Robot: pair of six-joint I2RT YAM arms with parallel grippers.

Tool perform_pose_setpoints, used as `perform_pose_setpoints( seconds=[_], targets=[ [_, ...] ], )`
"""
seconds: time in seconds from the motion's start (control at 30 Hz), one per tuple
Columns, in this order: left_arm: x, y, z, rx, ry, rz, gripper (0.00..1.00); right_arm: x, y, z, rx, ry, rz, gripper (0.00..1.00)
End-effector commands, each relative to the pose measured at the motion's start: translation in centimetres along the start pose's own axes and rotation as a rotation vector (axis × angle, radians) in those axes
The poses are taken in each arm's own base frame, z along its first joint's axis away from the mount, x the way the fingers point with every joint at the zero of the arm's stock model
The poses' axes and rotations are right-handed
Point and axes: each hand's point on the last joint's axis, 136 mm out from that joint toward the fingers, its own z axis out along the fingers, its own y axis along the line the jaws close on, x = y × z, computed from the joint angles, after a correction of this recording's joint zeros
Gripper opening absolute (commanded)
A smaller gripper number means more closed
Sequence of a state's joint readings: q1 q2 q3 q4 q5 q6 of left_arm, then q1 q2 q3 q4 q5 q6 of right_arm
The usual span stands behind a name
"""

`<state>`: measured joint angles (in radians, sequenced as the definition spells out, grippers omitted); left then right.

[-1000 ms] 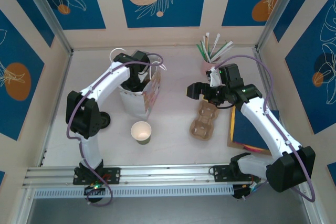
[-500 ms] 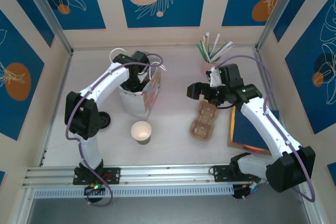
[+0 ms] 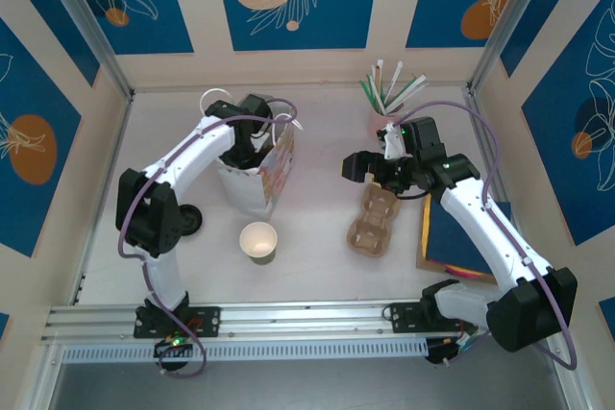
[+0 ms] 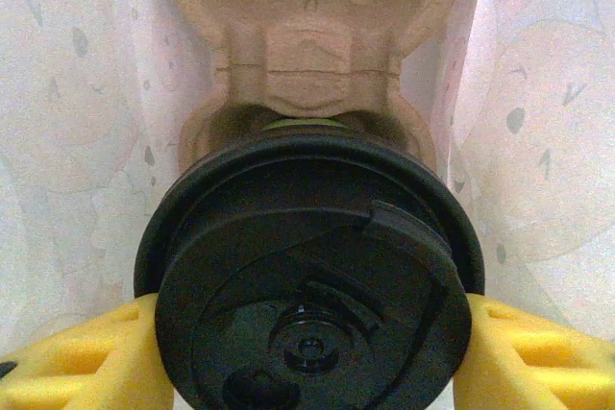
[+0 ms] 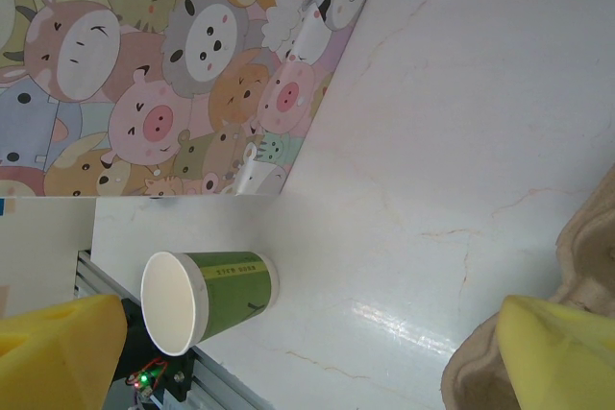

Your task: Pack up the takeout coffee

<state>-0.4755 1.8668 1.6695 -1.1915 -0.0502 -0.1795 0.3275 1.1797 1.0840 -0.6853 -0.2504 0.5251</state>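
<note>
The takeout coffee (image 4: 307, 276), a cup under a round black lid with a sliver of green rim behind it, sits between the yellow fingers (image 4: 67, 357) of my left gripper (image 4: 307, 343), which is shut on it. The cup is down inside the white-walled gift bag (image 3: 258, 184), over a brown pulp carrier (image 4: 303, 55) at the bag's bottom. From above, the left gripper (image 3: 252, 146) reaches into the bag's mouth. My right gripper (image 3: 370, 168) hangs open over the table, holding nothing.
A green cup with no lid (image 3: 258, 241) stands in front of the bag, also seen lying sideways-on (image 5: 207, 295). A second pulp carrier (image 3: 375, 220) lies under the right gripper. A straw holder (image 3: 389, 98) stands at the back, a dark folder (image 3: 454, 232) at the right.
</note>
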Motion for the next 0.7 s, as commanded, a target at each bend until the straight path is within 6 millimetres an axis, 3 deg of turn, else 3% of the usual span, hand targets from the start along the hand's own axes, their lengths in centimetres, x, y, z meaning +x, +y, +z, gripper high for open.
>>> perform_pose_setpoints(
  seconds=[0.0, 0.67],
  targets=[
    [1.79, 1.81, 3.97, -0.052, 0.126, -0.007, 0.54, 0.28, 0.32, -0.44, -0.001, 0.002, -0.016, 0.99],
    [2.30, 2.08, 4.96, -0.054, 0.137, -0.011, 0.54, 0.35, 0.36, -0.51, -0.002, 0.003, -0.015, 0.99]
  ],
)
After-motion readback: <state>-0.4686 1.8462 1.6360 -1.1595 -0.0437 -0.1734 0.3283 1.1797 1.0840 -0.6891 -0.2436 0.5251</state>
